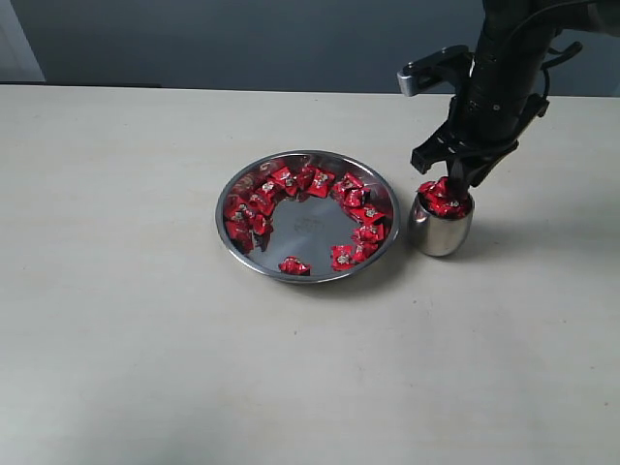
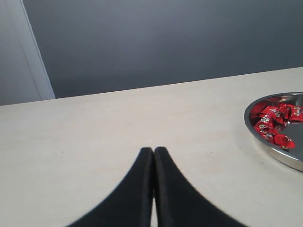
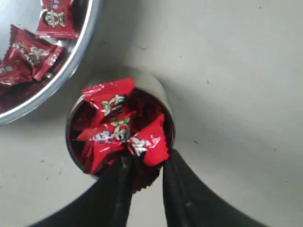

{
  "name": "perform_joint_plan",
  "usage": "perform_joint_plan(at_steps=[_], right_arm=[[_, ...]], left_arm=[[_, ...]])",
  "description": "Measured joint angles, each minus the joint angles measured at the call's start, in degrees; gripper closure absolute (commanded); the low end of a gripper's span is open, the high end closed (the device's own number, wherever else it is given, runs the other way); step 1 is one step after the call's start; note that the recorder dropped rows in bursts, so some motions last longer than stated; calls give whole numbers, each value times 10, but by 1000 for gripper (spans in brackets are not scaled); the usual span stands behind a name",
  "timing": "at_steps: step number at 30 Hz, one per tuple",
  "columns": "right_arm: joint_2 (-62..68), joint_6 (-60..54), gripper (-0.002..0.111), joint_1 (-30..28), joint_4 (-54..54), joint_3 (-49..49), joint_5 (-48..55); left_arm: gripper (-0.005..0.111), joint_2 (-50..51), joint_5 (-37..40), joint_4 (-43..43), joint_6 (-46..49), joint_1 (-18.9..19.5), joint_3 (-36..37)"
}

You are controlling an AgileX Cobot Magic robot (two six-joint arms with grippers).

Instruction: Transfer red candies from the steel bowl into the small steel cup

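Observation:
The steel bowl [image 1: 315, 228] sits mid-table with several red candies [image 1: 291, 181] ringed round its inside. To its right stands the small steel cup [image 1: 441, 232], heaped with red candies [image 1: 444, 201]. My right gripper [image 1: 453, 184] hangs straight down at the cup's mouth. In the right wrist view its tips [image 3: 147, 158] stand a little apart at the cup's rim [image 3: 163, 101], with one red candy [image 3: 151, 142] wedged between them on top of the heap. The left gripper [image 2: 153, 150] is shut on nothing, held well above bare table left of the bowl [image 2: 274, 153].
The pale tabletop [image 1: 145, 339] spreads wide round the bowl and cup. A dark wall [image 1: 242, 39] runs behind its far edge. The bowl's rim [image 3: 71, 71] lies a short gap from the cup. The left arm is outside the exterior view.

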Motion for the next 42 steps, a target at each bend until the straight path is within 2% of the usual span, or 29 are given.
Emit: perform_joint_plan(at_steps=[24,34,38,42], right_arm=[[-1,1,83,0,-11,0,13],[-41,1,83,0,-13,0,11],[-69,1,83,0,20,0,-10],[-93,1,83,0,105,0,-35]], left_arm=[[106,0,0,0,0,0,0],[106,0,0,0,0,0,0],[106,0,0,0,0,0,0],[106,0,0,0,0,0,0]])
